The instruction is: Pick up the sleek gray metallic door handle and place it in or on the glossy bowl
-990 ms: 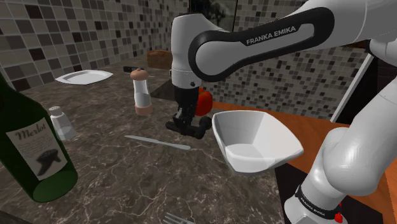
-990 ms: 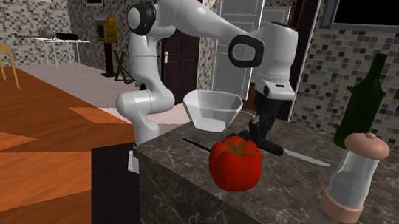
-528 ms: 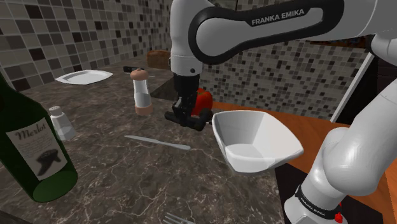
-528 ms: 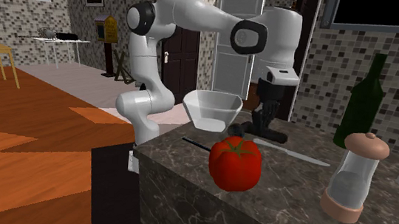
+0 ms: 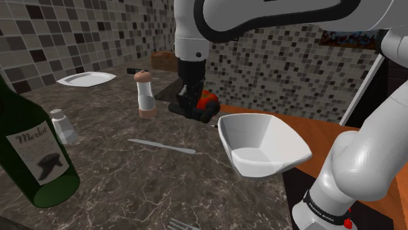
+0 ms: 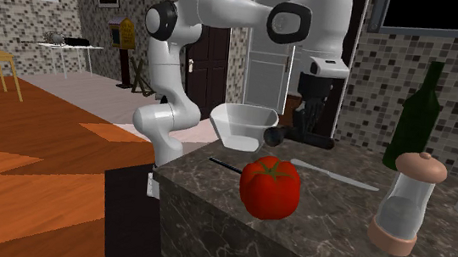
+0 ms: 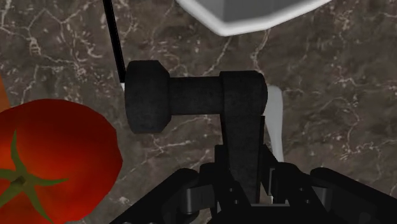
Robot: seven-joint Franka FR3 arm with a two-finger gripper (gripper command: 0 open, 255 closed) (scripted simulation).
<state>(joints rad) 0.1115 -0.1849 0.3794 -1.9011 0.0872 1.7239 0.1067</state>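
Observation:
The door handle [image 7: 191, 95] is drawn dark, nearly black: a bent bar with a round end knob. My gripper [image 7: 245, 181] is shut on its shank and holds it in the air above the marble counter [image 5: 131, 170]. In the shoulder view the gripper [image 5: 189, 104] and handle [image 5: 195, 110] hang just left of the white glossy bowl [image 5: 261, 144], at about rim height. The second exterior view has the handle [image 6: 290, 137] to the right of the bowl [image 6: 243, 125], knob towards it, under the gripper [image 6: 308, 132]. The bowl's rim [image 7: 248, 16] lies just beyond the knob.
A red tomato [image 6: 270, 187] sits near the counter's edge, close beside the handle [image 7: 51, 159]. A table knife [image 5: 161, 146], a pepper grinder [image 5: 145, 95], a salt shaker [image 5: 63, 126], a green wine bottle [image 5: 33, 153] and a white plate [image 5: 85, 79] stand on the counter. A thin black rod [image 6: 224, 164] lies by the bowl.
The gripper has risen from the counter with the handle clasped in it, lifting it to about the height of the bowl's rim. Nothing else has moved.

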